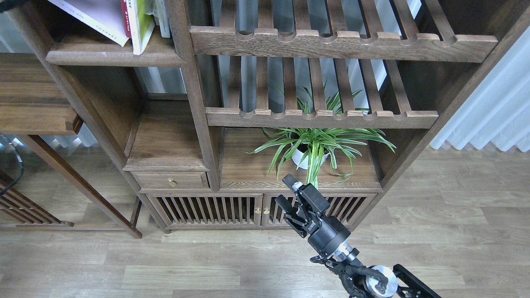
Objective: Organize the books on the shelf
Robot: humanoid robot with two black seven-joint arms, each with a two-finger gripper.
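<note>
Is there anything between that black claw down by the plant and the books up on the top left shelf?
Yes. The right gripper hangs open low by the cabinet; a dark-brown wooden upright post stands between it and the leaning paperback books on the solid dark-brown wooden shelf.

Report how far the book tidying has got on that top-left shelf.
Done, by the look of it: the pale book, dark red book and yellow-green book stand together on the shelf, leaning rather than upright. In hand: nothing; the right gripper hangs open and empty in front of the lower cabinet, and the left gripper is out of view. Left: perhaps straightening the leaning books.
</note>
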